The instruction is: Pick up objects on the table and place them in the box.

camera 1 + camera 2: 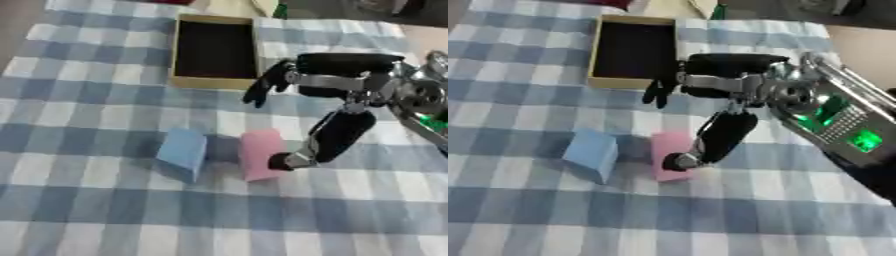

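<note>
Left eye view: pink block [260, 154] below robot hand [337, 95].

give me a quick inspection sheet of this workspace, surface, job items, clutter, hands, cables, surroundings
surface: table under a blue and white checked cloth, lying askew in view.
job's things: open box with dark inside, nothing seen in it; blue block and pink block side by side on the cloth, nearer than the box.
clutter: nothing seen.
hands: right hand above the pink block, thumb tip in the air over it, fingers out toward the box, not closed round it; left hand not in view.
cables: nothing seen.
surroundings: blurred shapes past the far edge, cannot tell what.
</note>
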`<state>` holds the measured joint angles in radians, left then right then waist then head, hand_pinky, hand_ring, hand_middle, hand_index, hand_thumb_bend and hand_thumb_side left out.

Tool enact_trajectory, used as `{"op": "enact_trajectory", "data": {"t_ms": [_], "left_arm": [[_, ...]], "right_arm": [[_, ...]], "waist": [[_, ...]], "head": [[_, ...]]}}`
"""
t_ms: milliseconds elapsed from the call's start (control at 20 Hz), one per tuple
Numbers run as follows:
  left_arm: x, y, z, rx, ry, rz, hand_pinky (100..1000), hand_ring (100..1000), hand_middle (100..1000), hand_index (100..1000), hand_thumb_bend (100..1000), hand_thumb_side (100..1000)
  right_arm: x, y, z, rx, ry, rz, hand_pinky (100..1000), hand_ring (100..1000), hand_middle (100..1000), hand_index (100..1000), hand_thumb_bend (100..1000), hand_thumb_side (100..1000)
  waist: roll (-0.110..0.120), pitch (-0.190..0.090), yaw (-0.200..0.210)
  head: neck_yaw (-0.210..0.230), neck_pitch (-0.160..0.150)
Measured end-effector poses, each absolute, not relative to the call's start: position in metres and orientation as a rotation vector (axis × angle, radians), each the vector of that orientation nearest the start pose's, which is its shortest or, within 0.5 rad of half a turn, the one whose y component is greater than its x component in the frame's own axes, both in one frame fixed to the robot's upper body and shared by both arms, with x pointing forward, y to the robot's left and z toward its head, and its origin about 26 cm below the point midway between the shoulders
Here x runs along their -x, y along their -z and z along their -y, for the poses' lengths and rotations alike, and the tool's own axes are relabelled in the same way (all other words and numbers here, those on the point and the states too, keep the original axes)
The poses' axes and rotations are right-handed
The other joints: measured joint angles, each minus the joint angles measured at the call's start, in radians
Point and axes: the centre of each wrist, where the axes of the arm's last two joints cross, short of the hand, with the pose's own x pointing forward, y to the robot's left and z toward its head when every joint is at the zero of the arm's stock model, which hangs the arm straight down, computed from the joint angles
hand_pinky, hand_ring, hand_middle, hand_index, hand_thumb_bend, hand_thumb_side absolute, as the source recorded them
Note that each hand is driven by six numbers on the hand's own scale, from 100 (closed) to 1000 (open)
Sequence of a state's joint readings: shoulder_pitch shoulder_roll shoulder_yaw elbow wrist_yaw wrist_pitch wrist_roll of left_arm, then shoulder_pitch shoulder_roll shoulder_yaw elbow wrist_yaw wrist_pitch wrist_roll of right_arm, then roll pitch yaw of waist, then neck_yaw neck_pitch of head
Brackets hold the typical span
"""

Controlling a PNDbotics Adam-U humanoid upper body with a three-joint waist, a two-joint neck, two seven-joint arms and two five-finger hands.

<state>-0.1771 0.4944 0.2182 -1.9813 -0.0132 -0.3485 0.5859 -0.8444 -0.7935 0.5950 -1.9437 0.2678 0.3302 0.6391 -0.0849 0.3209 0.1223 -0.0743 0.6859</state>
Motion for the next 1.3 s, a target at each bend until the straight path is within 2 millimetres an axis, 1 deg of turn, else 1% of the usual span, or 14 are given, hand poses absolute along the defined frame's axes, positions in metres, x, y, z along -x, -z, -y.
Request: {"op": "enact_trajectory", "data": {"t_ms": [150,450,500,550,800,1100,1300], "left_arm": [[-0.28,-0.205,-0.348,0.933,0.347,-3.42,699,627,626,885,100,906],[-0.28,-0.205,-0.347,0.926,0.345,-3.426,699,626,624,883,100,908],[-0.28,-0.205,-0.347,0.924,0.346,-3.427,699,625,625,881,100,907],[-0.28,-0.205,-0.347,0.924,0.346,-3.428,699,625,625,881,100,909],[-0.28,-0.205,-0.347,0.924,0.344,-3.43,699,625,625,878,100,909],[-0.281,-0.205,-0.347,0.923,0.344,-3.43,700,626,625,878,100,909],[-0.281,-0.205,-0.347,0.923,0.344,-3.43,700,626,626,877,100,909]], "right_arm": [[-0.314,-0.276,0.174,0.432,-1.841,1.494,858,901,744,875,521,317],[-0.327,-0.264,0.178,0.509,-1.821,1.493,862,906,751,875,513,331],[-0.33,-0.262,0.179,0.521,-1.818,1.492,862,906,751,875,522,319],[-0.332,-0.26,0.181,0.531,-1.815,1.49,862,906,752,875,514,334],[-0.341,-0.25,0.183,0.525,-1.826,1.461,862,908,753,875,505,344],[-0.342,-0.247,0.184,0.493,-1.835,1.446,862,907,747,874,485,359],[-0.335,-0.256,0.185,0.482,-1.823,1.488,864,906,742,875,474,376]], "waist": [[0.002,0.005,0.001],[0.002,0.008,0.001],[0.002,0.009,0.001],[0.003,0.011,0.001],[0.004,0.014,0.003],[0.004,0.017,0.003],[0.004,0.017,0.001]], "head": [[0.0,0.0],[0.0,0.0],[0.0,0.0],[0.0,-0.001],[-0.001,-0.001],[-0.001,-0.001],[0.0,-0.001]]}}
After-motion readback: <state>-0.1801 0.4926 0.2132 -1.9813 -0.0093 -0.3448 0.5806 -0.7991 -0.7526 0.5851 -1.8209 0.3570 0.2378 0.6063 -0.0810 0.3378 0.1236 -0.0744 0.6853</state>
